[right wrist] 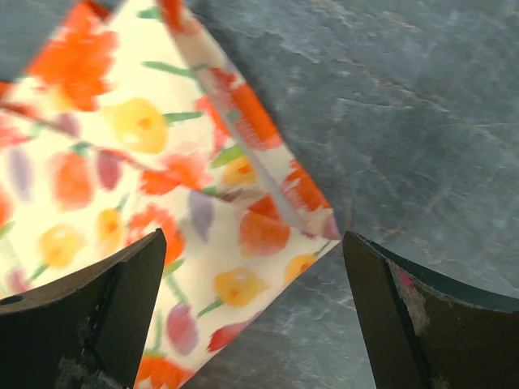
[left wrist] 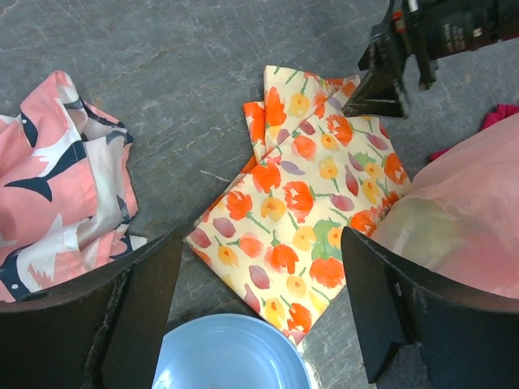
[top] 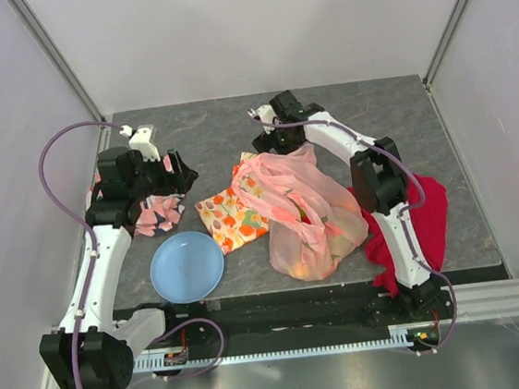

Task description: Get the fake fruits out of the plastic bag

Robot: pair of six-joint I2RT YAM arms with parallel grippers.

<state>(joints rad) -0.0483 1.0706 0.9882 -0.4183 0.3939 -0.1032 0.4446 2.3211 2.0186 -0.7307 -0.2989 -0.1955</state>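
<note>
Grey stone-patterned table top [top: 372,118] carries every item. Largest on it is the thin translucent pink plastic bag [top: 309,210], crumpled right of centre with its handle loops pointing toward the far side. The small glossy fake fruits [top: 296,263] are inside it and show only as dim yellow-orange shapes through the film; individual fruits cannot be told apart.

A red cloth [top: 429,218] lies just right of the bag, partly under the right arm. A cream-and-orange flower-print cloth [top: 228,218] touches the bag's left edge. A round light-blue plate [top: 186,267] sits near the front edge, just beside that cloth. A pink-and-black patterned cloth [top: 155,213] lies bunched at the left.

The left gripper [left wrist: 261,267] hovers with its jaws spread wide and nothing between them, above bare table top, behind the plate and left of the print cloth. The right gripper [right wrist: 253,243] is also at full spread and grips nothing, hanging over a corner of the print cloth.
</note>
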